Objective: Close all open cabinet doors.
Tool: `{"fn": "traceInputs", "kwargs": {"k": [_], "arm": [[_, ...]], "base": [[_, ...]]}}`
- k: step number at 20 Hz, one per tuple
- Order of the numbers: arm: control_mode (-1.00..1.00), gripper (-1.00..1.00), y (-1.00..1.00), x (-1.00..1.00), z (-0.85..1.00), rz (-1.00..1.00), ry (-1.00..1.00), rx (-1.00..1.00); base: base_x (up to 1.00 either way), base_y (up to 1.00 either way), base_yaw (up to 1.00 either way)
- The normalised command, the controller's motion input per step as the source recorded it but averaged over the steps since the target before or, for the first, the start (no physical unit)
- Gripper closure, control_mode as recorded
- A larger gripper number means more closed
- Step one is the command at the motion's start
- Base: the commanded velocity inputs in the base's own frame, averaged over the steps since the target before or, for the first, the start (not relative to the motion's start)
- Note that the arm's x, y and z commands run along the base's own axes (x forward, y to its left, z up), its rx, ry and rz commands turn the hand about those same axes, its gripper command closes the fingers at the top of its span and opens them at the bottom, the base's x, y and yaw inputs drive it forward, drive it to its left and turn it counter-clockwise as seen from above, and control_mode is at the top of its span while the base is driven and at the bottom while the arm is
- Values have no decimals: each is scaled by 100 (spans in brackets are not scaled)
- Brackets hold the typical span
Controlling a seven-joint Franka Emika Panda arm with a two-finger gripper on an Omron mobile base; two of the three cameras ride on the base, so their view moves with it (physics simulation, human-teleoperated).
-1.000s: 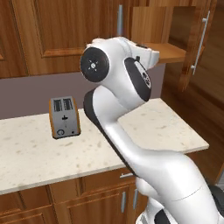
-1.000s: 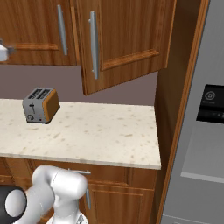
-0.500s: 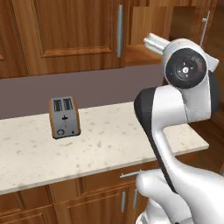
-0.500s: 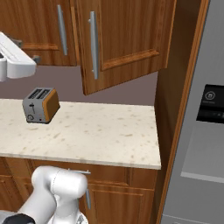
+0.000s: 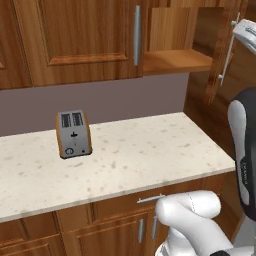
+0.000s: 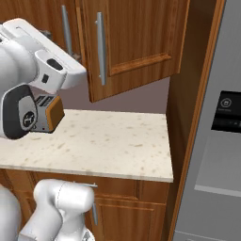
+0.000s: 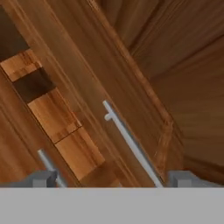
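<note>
While I had the arm raised toward the wall cabinets, the open door [image 6: 136, 44] stood swung out over the right end of the counter [image 5: 130, 155], its long silver handle [image 6: 100, 49] near the leading edge. From the left cam that same door was edge-on at approx the far right, w/ the bare shelf [image 5: 177, 60] exposed beside the closed door [image 5: 75, 40]. The gripper [image 7: 111, 180] sat just short of the handle, fingertips [image 7: 41, 178] spread wide, holding nothing.

Risks, as I judged them: the hand cam was rolled, so lining up on the handle could go off and the tips might slip past it or jam behind the bar. A push too near the hinge side would barely move the door. The elbow hung well clear of the toaster [image 5: 73, 134].
</note>
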Motion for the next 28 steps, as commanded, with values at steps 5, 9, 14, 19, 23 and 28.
{"fn": "traceInputs", "kwargs": {"k": [5,9,14,19,23,28], "arm": [[-100,-100,-67,-3,10,37,-3,15],[-100,-100,-40,-1,0,38,0,8],[-100,-100,0,3,-3,10,0,0],[-100,-100,-3,38,-32,-3,-1,-13],[-100,-100,-10,40,-13,-6,0,-14],[-100,-100,-15,16,0,1,0,-4]], "base": [[0,0,0],[0,0,0],[0,0,0],[0,0,0],[0,0,0],[0,0,0]]}}
